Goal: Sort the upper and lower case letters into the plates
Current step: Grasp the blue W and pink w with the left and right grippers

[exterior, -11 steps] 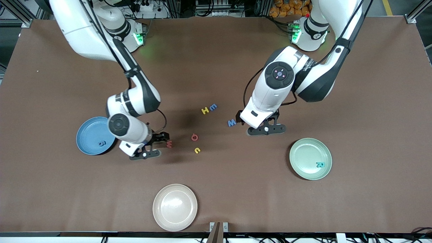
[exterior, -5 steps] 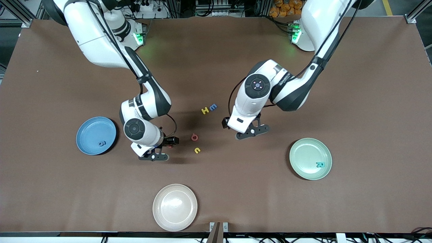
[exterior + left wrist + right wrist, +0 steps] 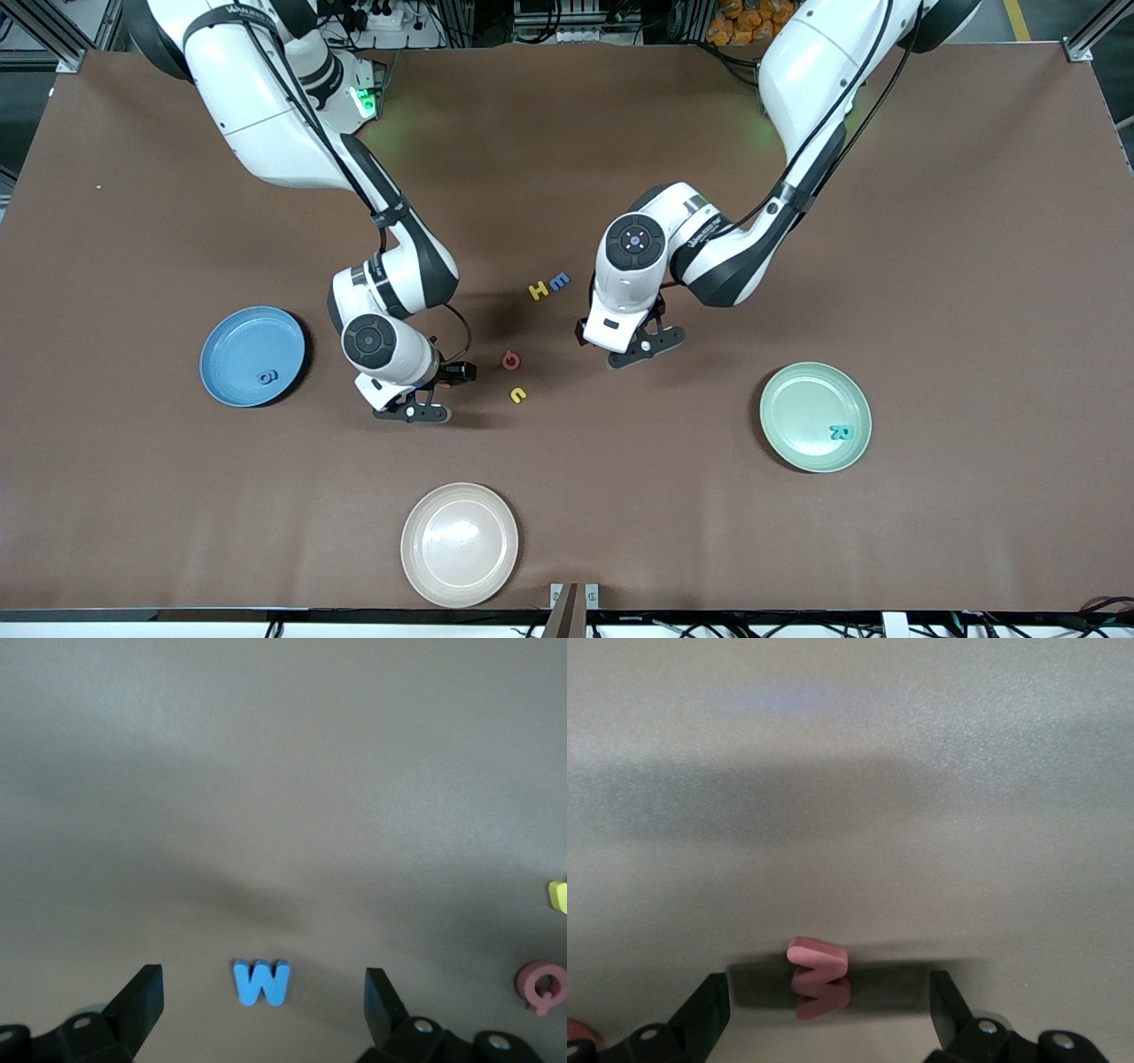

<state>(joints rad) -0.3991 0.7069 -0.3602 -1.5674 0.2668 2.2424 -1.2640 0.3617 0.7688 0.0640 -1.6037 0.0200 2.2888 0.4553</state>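
brown table [image 3: 930, 266] carries scattered letters at its middle. left gripper [image 3: 264, 1010] hangs well above a blue w [image 3: 262, 981], jaws spread wide. right gripper [image 3: 830, 1010] is spread around a red w [image 3: 819, 958]. blue plate [image 3: 232, 341] and green plate [image 3: 802, 403] each hold one letter.

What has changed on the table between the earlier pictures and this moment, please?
Both arms swung toward the table's middle. The left gripper came over the blue W, which now lies well below its open fingers, not gripped. The right gripper moved from beside the blue plate over the red w, also open and not gripping. The mint plate, the cream plate and the other letters stayed put.
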